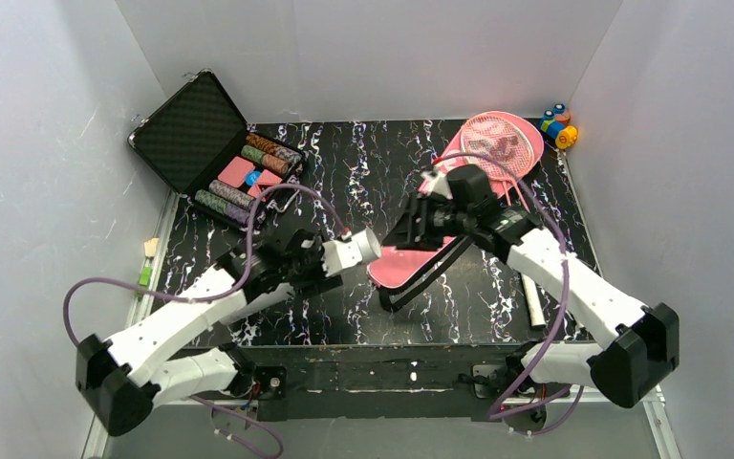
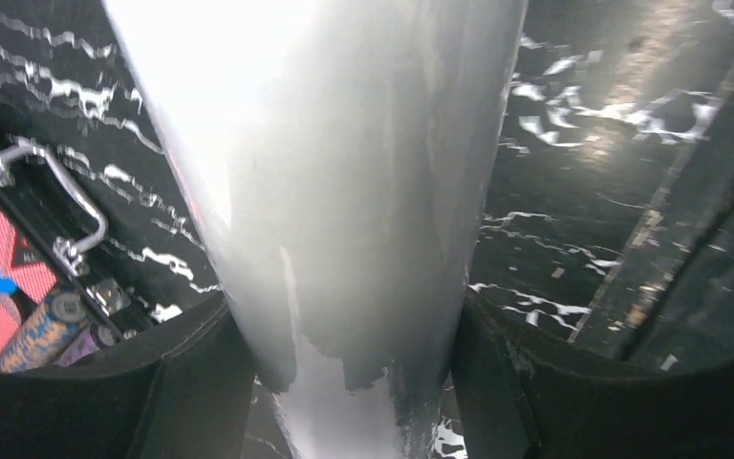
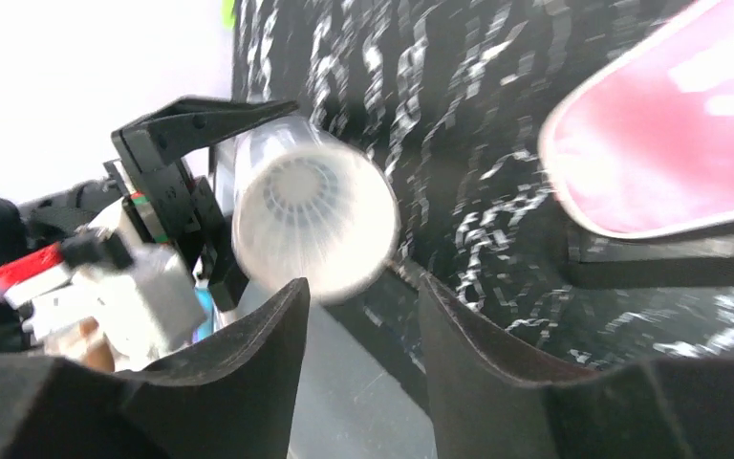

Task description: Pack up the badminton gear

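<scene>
My left gripper (image 1: 336, 256) is shut on the long white tube (image 1: 356, 250) and holds it tilted above the table. In the left wrist view the tube (image 2: 344, 191) fills the gap between my fingers (image 2: 191, 382). My right gripper (image 1: 399, 232) is open and empty, just off the tube's open end. In the right wrist view that end (image 3: 313, 215) faces me, with the ribbed white shuttlecock (image 3: 302, 191) inside. The pink bag (image 1: 411, 264) lies under my right gripper. A pink racket head (image 1: 502, 141) lies at the back right, its shaft partly hidden by my right arm.
An open black case (image 1: 201, 134) with striped chips stands at the back left, also in the left wrist view (image 2: 29, 287). Coloured toy pieces (image 1: 559, 124) sit in the back right corner. The racket's white handle (image 1: 533, 304) lies near the right edge. The bag's black strap (image 1: 420, 285) loops forward.
</scene>
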Controlling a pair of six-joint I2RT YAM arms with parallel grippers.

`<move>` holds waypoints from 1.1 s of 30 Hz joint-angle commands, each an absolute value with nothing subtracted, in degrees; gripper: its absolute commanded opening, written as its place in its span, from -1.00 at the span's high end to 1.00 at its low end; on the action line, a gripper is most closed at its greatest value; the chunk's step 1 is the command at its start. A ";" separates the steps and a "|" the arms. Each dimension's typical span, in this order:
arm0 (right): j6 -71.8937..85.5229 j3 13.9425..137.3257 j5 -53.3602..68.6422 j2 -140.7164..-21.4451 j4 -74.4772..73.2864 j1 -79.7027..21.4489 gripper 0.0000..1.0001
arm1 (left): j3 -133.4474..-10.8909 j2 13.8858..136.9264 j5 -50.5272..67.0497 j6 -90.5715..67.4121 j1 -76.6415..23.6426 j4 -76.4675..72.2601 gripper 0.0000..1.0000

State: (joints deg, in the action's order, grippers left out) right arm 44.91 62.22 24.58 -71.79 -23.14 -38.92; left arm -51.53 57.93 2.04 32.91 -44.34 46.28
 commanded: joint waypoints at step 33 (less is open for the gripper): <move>37.86 62.20 11.24 -64.41 -44.67 -7.78 -0.71 | -73.77 97.70 -5.46 27.55 -20.05 35.94 -0.97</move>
